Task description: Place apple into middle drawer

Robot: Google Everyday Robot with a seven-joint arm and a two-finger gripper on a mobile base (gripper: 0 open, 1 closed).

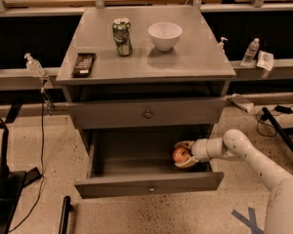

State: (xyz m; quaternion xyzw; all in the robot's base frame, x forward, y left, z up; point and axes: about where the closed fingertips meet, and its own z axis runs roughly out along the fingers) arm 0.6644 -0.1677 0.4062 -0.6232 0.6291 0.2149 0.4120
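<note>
fingers (184,144) of my gripper (178,155) are opening around the round red-orange apple (180,155), 1 pale finger over its top and 1 under it. the gripper sits inside the wide, shallow grey metal middle drawer (117,187), which stands pulled out below the bench's front edge. it is letting go of the apple at the drawer's right end, under the bench's front right corner. i cannot tell whether the apple touches the drawer floor. my white arm (244,147) reaches in from the right, over the drawer's right side.

above it, the other grey knobbed drawer front (112,115) sits shut just under the bench's front edge.

on the flat grey bench top (195,62) i see 3 things. a green drink can (122,36) stands upright toward the back edge, left of centre. a round white bowl (164,34) stands near it on the right, not touching it. a flat black remote-like device (83,64) lies by the front left corner.

a small clear pump bottle (221,43) shows at the right edge; i cannot tell whether it stands on the bench. a clear water bottle (252,51) stands beyond the right edge, and a second pump bottle (33,65) beyond the left edge.
</note>
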